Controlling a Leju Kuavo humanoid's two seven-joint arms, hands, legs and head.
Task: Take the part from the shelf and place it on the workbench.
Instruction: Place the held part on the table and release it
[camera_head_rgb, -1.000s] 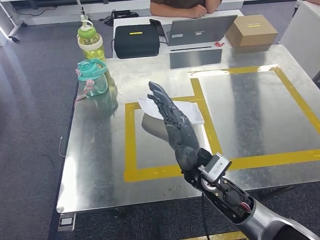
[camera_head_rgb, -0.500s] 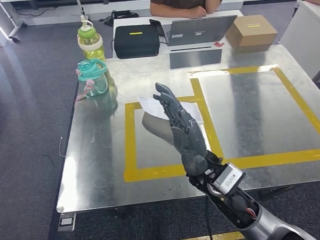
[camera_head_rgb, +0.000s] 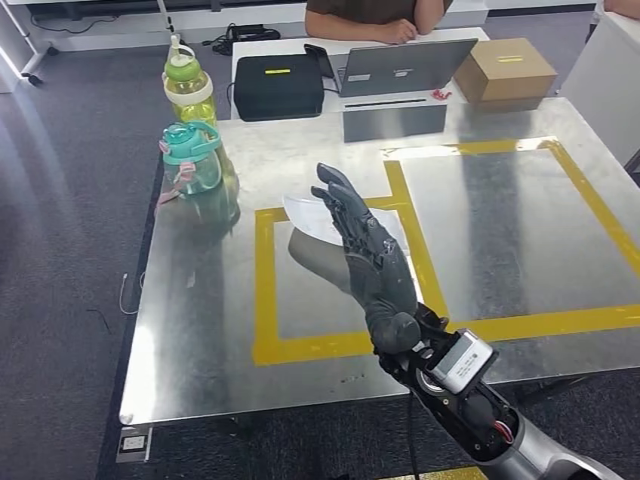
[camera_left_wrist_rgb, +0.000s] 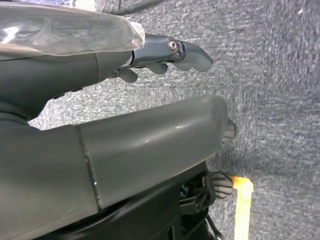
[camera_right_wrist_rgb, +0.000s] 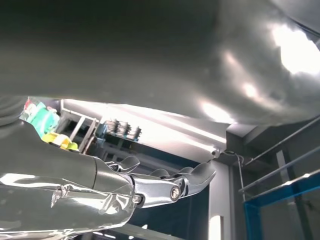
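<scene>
While fingers (camera_head_rgb: 343, 205) hover spread, part (camera_head_rgb: 306, 213) lies beneath.

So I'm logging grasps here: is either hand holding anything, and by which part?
Nothing is held. The right hand hangs over the white part on the workbench with fingers extended; the left hand hangs by the floor, holding nothing.

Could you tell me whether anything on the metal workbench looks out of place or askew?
Only slightly: the flat white part lies askew across the top edge of the left yellow tape square, not inside it. The right hand hovers above it, fingers extended. Nothing looks spilled or damaged.
</scene>
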